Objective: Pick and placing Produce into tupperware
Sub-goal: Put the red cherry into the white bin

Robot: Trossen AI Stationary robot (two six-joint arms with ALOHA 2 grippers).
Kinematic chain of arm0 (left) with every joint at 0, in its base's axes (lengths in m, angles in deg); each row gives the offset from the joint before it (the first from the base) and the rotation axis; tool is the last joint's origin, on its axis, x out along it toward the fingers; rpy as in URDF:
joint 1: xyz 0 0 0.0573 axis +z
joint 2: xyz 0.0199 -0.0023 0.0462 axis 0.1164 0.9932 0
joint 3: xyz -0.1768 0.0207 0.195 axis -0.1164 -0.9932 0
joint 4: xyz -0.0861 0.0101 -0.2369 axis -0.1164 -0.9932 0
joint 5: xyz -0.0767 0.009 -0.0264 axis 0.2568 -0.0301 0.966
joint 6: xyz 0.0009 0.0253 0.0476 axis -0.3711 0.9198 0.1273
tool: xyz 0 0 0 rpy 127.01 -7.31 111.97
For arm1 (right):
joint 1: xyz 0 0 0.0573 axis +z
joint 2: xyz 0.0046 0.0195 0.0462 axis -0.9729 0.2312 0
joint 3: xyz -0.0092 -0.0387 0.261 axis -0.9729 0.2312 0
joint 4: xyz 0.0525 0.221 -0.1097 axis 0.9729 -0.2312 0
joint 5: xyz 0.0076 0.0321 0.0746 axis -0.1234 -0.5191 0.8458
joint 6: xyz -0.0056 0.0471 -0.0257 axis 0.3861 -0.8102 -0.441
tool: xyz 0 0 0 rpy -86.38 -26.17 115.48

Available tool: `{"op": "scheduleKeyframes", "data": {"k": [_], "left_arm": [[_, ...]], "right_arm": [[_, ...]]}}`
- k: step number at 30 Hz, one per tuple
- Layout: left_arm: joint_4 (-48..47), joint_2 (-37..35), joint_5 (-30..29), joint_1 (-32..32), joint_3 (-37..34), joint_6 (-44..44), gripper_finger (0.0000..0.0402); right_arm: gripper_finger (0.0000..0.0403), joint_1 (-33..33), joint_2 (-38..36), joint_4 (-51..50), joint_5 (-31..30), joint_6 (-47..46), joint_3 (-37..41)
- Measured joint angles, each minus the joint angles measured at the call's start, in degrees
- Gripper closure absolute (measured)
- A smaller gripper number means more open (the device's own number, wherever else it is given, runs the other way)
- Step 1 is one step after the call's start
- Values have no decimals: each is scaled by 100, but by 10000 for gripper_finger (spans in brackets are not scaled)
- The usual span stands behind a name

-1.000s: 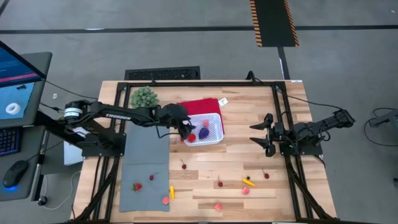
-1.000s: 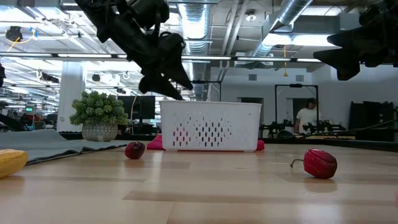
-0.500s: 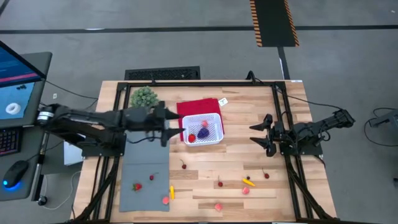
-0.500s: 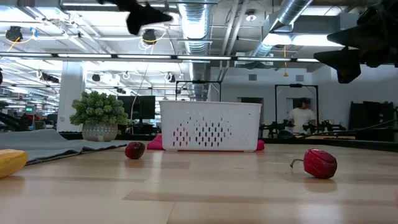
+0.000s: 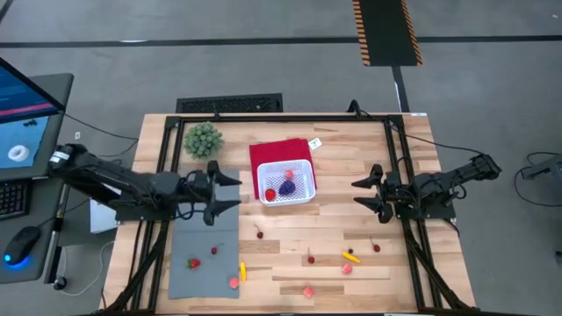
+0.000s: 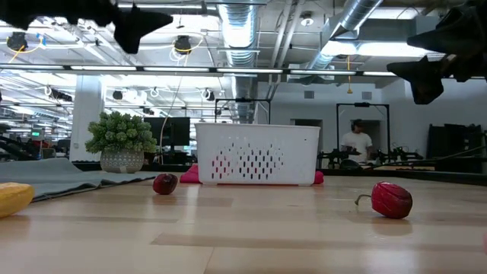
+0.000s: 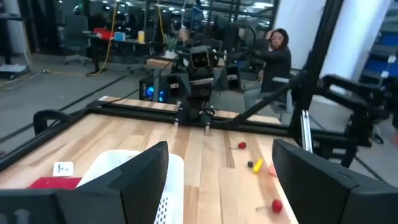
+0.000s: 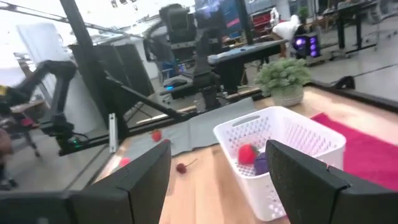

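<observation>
The basket (image 5: 290,182) sits near the table's (image 5: 351,158) middle, partly on a red cloth (image 5: 274,151), and holds three pieces of produce — a purple one (image 5: 287,187), a red one (image 5: 270,194) and a pink one (image 5: 290,175). The left gripper (image 5: 230,189) hangs over the upper edge of the grey mat (image 5: 204,254), just left of the basket and clear of it, fingers spread wide with nothing between them. The right gripper (image 5: 358,192) waits well right of the basket, above the bare wood, fingers likewise wide and empty. Loose produce lies across the near half of the table: a strawberry (image 5: 193,262), a pink piece (image 5: 234,282) and a yellow piece (image 5: 242,270) on or at the mat's edge; small red cherries (image 5: 259,233) on the wood; a yellow-orange piece (image 5: 351,257) with pink pieces (image 5: 347,269) nearby. A green plant (image 5: 203,139) stands at the table's far left — apart from the basket.
</observation>
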Motion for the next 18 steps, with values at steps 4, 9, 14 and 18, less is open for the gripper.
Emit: {"op": "scheduleKeyframes", "data": {"k": [4,9,14,18], "left_arm": [[435,24,-8,-87,-425,223,125],[948,-53,-11,-84,-576,365,125],[973,-172,10,-84,-574,313,125],[944,-186,10,-84,-574,371,125]], "right_arm": [[117,-4,42,-639,1,-492,-225],[117,156,475,-910,20,-1079,-460],[117,472,1337,-935,-1,-1675,-836],[117,772,2220,-1206,-7,-2346,-1378]]}}
